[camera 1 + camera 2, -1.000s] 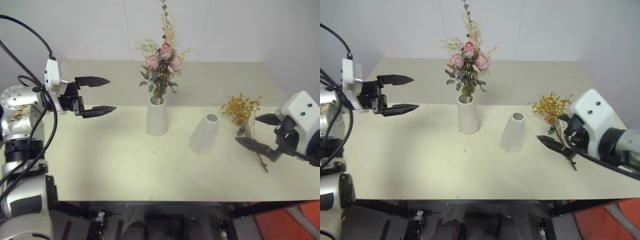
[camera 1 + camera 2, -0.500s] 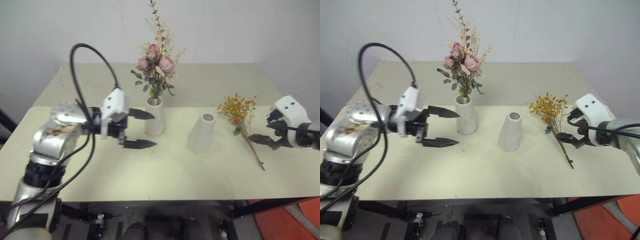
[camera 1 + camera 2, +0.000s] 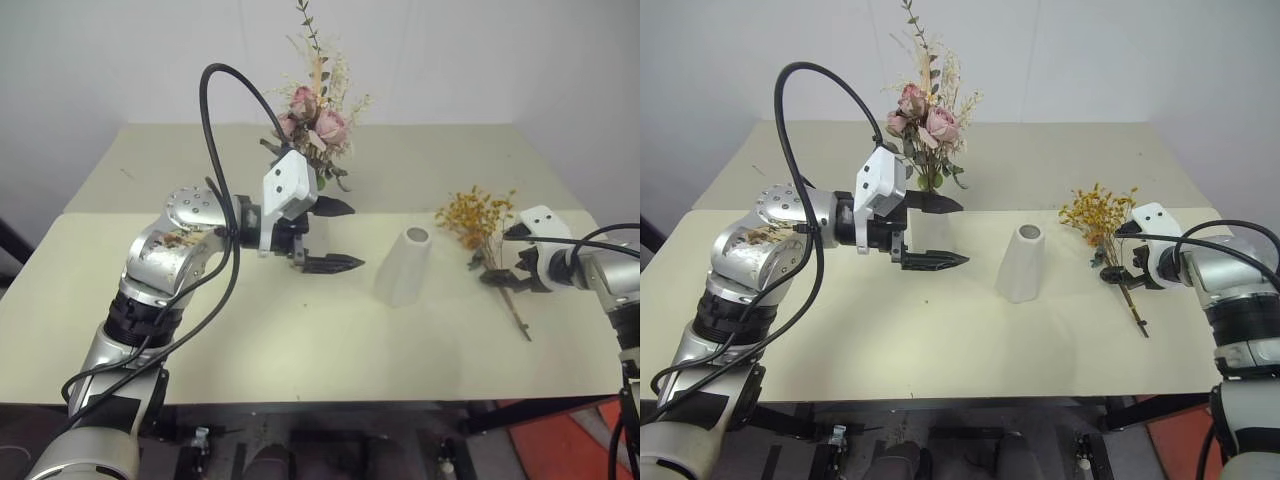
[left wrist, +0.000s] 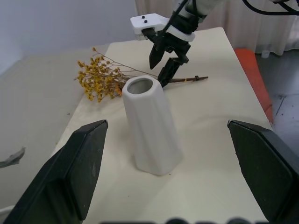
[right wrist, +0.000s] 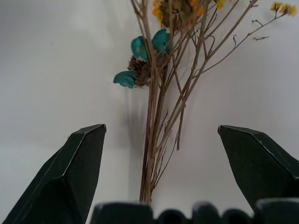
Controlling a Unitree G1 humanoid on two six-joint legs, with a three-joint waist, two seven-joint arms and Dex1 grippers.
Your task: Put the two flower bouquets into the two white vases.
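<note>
While the bouquet of dusty-pink roses with grey-green leaves (image 3: 318,130) already stands in a matte white tapered vase (image 3: 930,232) at the back of the pale tabletop (image 3: 300,340), half the task looks undone: the bunch of small yellow-orange blossoms on thin brown stems (image 3: 483,217) lies flat near the right edge, and the second white vase (image 3: 405,266) stands empty beside it. The right tool (image 3: 515,270) hangs released, straddling the stems low down, not gripping them. The left tool (image 3: 335,236) is spread wide, holding nothing, aimed at the empty vase. The right wrist view shows teal leaves on the stems and the stems running between the spread fingers (image 5: 74,172); the left wrist view looks into the vase's hollow mouth, with the stems lying behind it
</note>
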